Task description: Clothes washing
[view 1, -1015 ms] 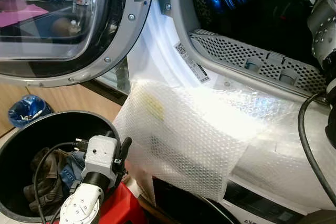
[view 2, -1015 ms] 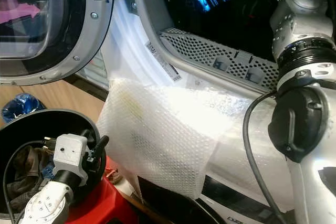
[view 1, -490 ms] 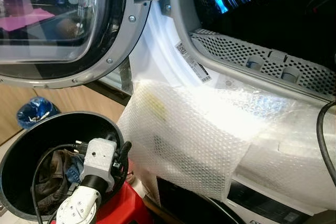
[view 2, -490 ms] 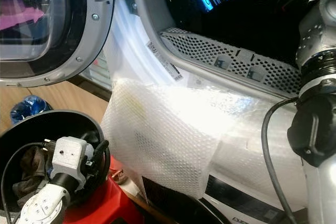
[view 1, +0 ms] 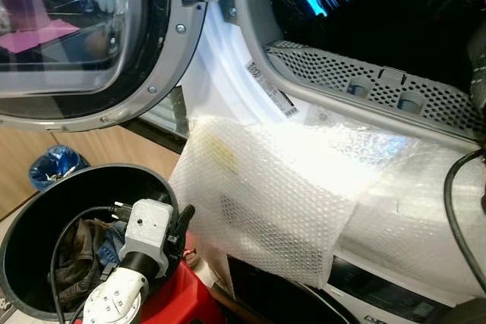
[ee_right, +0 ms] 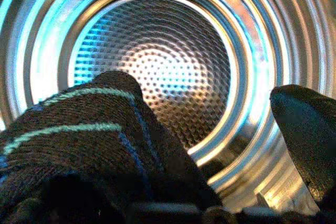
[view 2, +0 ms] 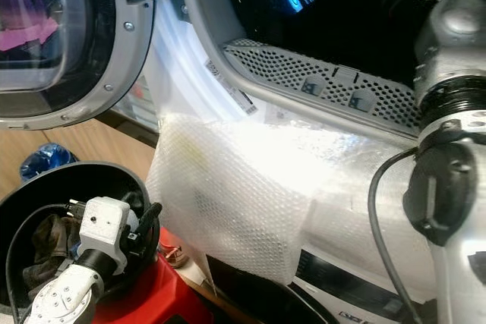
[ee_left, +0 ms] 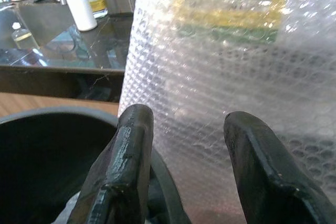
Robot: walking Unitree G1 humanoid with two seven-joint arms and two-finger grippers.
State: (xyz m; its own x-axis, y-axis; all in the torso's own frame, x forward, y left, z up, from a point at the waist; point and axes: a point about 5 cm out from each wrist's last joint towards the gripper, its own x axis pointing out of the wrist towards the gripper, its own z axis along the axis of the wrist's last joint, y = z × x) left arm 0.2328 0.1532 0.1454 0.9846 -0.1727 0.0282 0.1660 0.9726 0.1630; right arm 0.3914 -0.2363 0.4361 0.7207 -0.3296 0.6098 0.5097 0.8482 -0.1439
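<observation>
Inside the drum (ee_right: 157, 72), the right gripper (ee_right: 210, 145) is reaching deeper than a second ago, fingers open with a striped garment (ee_right: 79, 135) lying over one of them, while the left gripper (ee_left: 184, 166) is hovering open-fingered over the black bin (view 1: 30, 225) of remaining clothes (view 1: 80, 252).

The left arm (view 1: 114, 301) is a white, rounded tube with small dark screw heads dotted over its shell, narrowing to a black collar. Beyond the collar sits a boxy pale-grey wrist block (view 1: 148, 225) with a round hole in its top face and a black plug on its side. A thin black cable (view 1: 64, 244) loops out from that plug. The left gripper (ee_left: 186, 169) has two thick, glossy black fingers (ee_left: 123, 171), scuffed along their edges.

The right arm (view 2: 456, 149) is bulkier: silver ribbed rings stacked above a matte black joint cover (view 2: 440, 195), with a black cable (view 2: 380, 233) curving down beside it.
</observation>
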